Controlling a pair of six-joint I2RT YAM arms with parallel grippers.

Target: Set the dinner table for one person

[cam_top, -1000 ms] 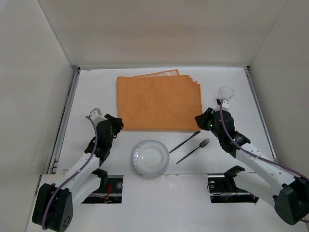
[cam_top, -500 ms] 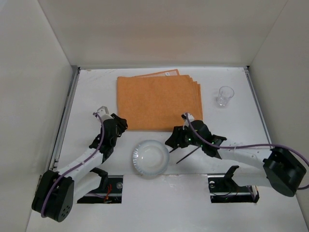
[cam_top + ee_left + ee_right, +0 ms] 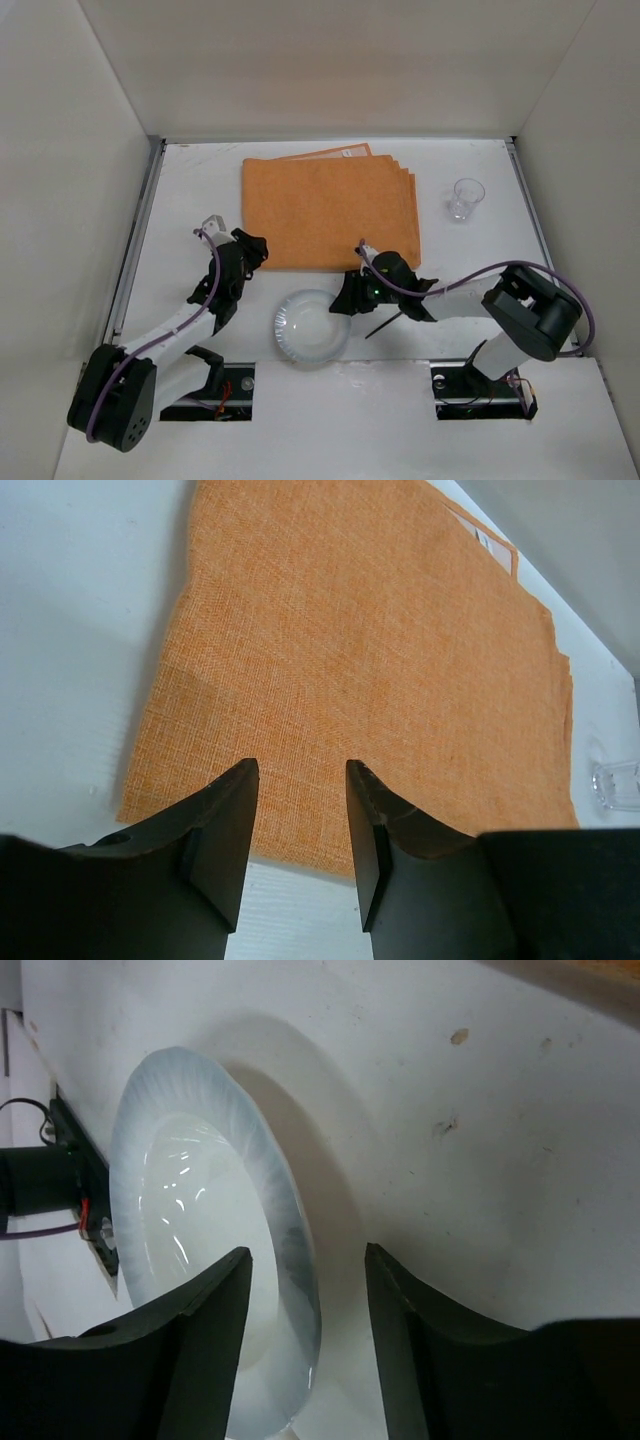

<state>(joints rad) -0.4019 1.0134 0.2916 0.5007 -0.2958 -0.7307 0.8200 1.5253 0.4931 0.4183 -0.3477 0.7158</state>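
Note:
An orange placemat [image 3: 328, 211] lies on the white dinner table [image 3: 190, 195] at the back middle. It also fills the left wrist view [image 3: 370, 650]. A white plate [image 3: 305, 328] lies near the front edge; its rim shows in the right wrist view [image 3: 285, 1230]. My right gripper [image 3: 343, 300] is open at the plate's right rim, and the rim stands between its jaws [image 3: 305, 1290]. My left gripper [image 3: 255, 246] is open and empty over the placemat's near left edge [image 3: 298, 810]. A black fork [image 3: 385, 323] is partly hidden under the right arm. A clear glass [image 3: 465, 199] stands at the right.
White walls enclose the table on three sides. A metal rail [image 3: 135, 240] runs along the left edge. The arm bases and cables [image 3: 225, 385] sit at the near edge. The glass also shows at the right edge of the left wrist view [image 3: 615, 785].
My right arm has swung from beside the glass leftward and down to the plate's right rim, leaving the glass standing. My left gripper has moved slightly right toward the placemat's edge.

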